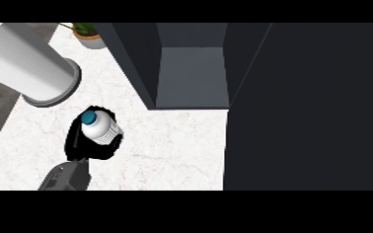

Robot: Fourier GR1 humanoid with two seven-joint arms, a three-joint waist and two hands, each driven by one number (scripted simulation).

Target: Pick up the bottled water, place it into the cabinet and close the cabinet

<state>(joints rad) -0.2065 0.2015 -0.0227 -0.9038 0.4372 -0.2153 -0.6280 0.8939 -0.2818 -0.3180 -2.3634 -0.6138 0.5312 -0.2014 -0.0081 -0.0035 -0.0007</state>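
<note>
The bottled water (100, 128) is a white bottle with a blue cap (89, 117), seen from above at the lower left of the head view. My left hand (79, 147) is shut on it, black fingers curled round its body and hiding its lower part. The grey forearm (65, 177) enters from the bottom edge. The dark cabinet (191, 74) stands up and to the right of the bottle, its grey inside showing. Its door (306, 108) hangs open as a large dark panel on the right. My right hand does not show.
A big white cylinder (36, 71) with a grey rim lies at the upper left, close above the bottle. A potted plant (89, 35) stands at the back left. White marble counter (175, 148) stretches between the hand and the door.
</note>
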